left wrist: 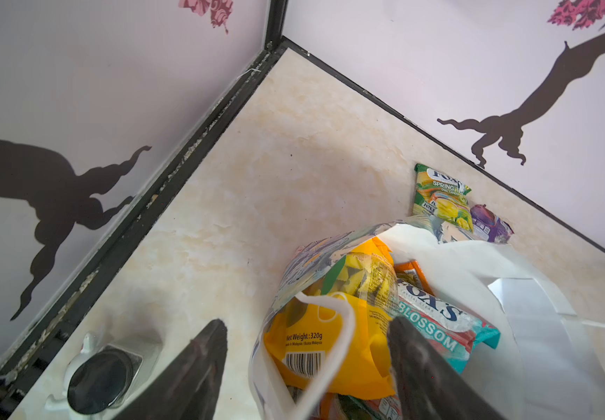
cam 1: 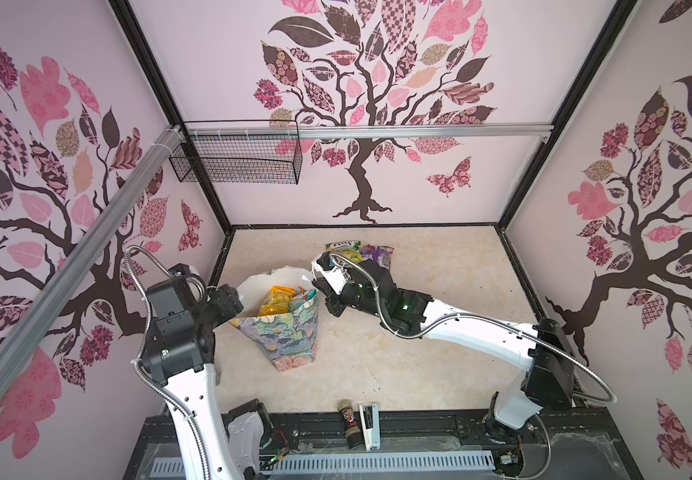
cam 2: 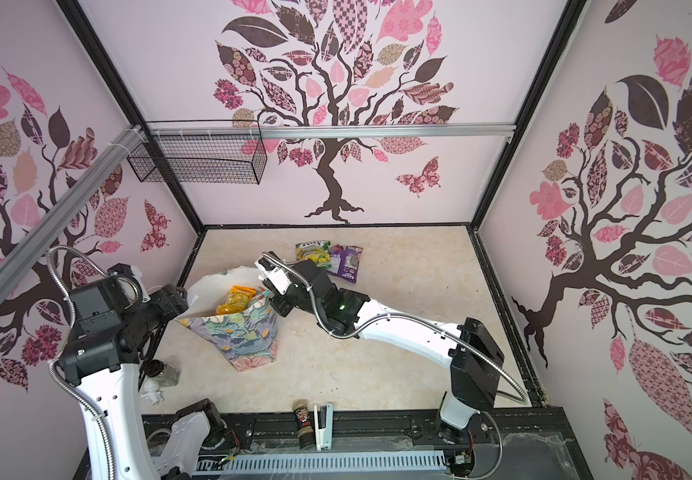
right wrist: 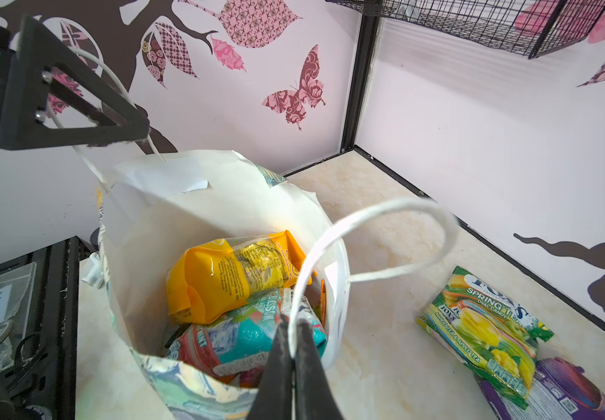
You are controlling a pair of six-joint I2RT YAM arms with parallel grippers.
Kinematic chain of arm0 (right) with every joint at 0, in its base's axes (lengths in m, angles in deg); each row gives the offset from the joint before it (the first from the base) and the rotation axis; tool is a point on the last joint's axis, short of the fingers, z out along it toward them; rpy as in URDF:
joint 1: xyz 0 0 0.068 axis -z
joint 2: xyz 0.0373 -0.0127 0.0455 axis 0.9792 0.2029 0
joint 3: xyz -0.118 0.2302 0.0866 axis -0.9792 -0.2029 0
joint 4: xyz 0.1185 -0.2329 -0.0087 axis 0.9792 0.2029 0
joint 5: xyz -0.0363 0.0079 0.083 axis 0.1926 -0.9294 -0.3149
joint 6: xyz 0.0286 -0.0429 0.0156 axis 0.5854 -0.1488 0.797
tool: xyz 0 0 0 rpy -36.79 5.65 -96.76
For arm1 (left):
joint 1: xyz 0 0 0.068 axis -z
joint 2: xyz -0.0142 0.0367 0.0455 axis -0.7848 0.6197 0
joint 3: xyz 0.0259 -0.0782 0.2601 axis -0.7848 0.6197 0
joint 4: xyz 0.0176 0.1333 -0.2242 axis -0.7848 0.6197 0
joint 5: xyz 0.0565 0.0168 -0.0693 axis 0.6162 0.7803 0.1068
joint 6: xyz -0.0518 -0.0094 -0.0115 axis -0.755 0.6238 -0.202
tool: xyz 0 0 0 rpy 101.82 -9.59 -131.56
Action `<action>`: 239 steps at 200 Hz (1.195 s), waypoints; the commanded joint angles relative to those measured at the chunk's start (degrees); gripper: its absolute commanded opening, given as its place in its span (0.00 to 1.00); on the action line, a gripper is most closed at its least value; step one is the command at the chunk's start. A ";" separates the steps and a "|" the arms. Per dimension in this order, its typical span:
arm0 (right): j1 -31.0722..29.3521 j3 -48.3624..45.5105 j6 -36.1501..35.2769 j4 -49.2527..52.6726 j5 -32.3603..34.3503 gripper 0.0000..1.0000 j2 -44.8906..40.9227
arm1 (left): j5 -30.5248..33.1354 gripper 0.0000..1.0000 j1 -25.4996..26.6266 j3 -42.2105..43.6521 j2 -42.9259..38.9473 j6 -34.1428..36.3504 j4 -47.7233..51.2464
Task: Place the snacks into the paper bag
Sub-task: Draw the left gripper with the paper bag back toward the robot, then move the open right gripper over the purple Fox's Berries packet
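The floral paper bag point(cam 1: 290, 332) point(cam 2: 248, 336) stands open left of the table's middle. Inside lie snacks: a yellow packet point(right wrist: 228, 280) point(left wrist: 330, 345) on top of a teal FOX'S packet point(right wrist: 253, 334) point(left wrist: 439, 320). A green-yellow packet point(cam 1: 346, 248) point(right wrist: 486, 323) and a purple packet point(cam 1: 377, 254) point(right wrist: 555, 392) lie on the table behind the bag. My right gripper point(right wrist: 293, 323) point(cam 1: 314, 287) is shut on the bag's white cord handle point(right wrist: 384, 214) at the right rim. My left gripper point(left wrist: 308, 322) is open at the left rim, its fingers on either side of the other handle loop point(left wrist: 344, 320).
A dark spice jar point(cam 1: 348, 424) and a white stapler point(cam 1: 369, 426) lie at the front edge. A glass jar with a black lid point(left wrist: 101, 378) stands by the left wall. A black wire basket point(cam 1: 236, 158) hangs on the back wall. Walls enclose three sides.
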State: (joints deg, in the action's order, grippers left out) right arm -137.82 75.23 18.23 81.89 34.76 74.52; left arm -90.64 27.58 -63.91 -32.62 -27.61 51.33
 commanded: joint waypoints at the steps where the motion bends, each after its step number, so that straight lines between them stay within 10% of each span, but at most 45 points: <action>1: 0.11 -0.71 0.43 -2.53 0.47 0.00 -4.14 | -4.80 0.62 -0.31 2.11 -1.45 0.30 -4.17; 55: 0.18 -4.97 1.01 -2.71 3.05 0.00 -8.92 | -9.64 0.00 -0.31 6.20 -3.53 0.26 -9.50; 80: 0.18 -6.79 1.74 -2.67 4.55 0.37 -11.28 | -13.23 0.00 -0.29 8.10 -5.21 0.48 -12.53; 113: 0.29 -11.20 3.20 -3.33 6.67 0.59 -15.84 | -17.59 0.00 -0.31 10.30 -6.37 0.39 -15.68; 161: 3.49 -19.40 5.83 -0.98 16.04 0.65 -22.02 | -16.97 0.00 -0.31 12.61 -7.55 0.38 -17.64; 185: 13.38 -22.35 14.11 1.89 7.82 0.66 -21.31 | -16.17 0.00 -0.31 8.92 -6.66 0.13 -14.40; 239: 22.44 -17.36 12.60 9.04 6.79 0.73 -3.17 | -12.97 0.00 -0.31 1.19 -8.36 3.55 -3.53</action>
State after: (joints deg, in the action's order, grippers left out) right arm -114.91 53.13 32.02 85.08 42.17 62.37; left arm -103.86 27.34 -58.09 -38.48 -26.56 43.18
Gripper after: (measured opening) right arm 0.714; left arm 0.050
